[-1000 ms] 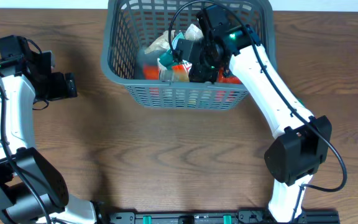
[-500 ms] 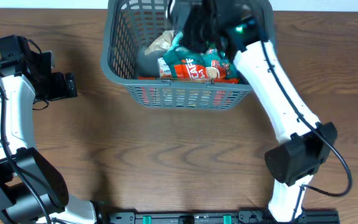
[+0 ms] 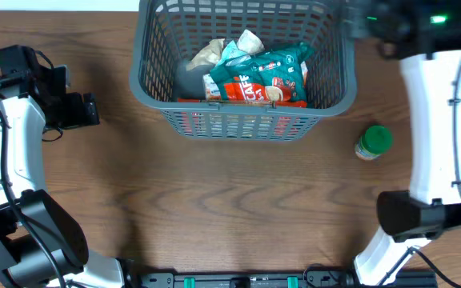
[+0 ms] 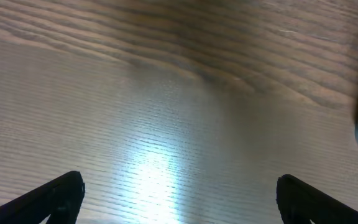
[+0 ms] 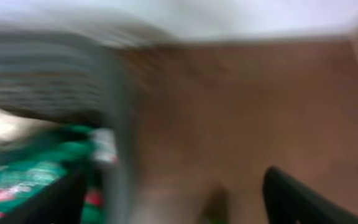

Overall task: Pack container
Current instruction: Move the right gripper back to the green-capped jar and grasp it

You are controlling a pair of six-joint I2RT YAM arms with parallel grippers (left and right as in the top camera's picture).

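Overhead, the container [image 3: 238, 124] sits upright at the far middle of the wooden table [image 3: 230, 208]; inside it a green snack packet [image 3: 262, 76] leans against the near wall, a tan crumpled packet [image 3: 206, 54] lies behind that, and orange-red packaging [image 3: 290, 100] shows beneath; a dark grey shape [image 3: 186, 78] fills the left inner side, and I cannot tell what it is. To the right of the container, apart from it, a green-lidded jar [image 3: 373, 142] stands on the table; above the container's far right corner the right arm [image 3: 434, 96] is blurred. Its wrist view, also blurred, shows the right gripper [image 5: 173, 196] with fingers spread wide and nothing between them; the container wall and green packet are at left. At the far left, well apart from the container, the left gripper [image 4: 179, 186] hangs over bare wood; its jaws are released and empty.
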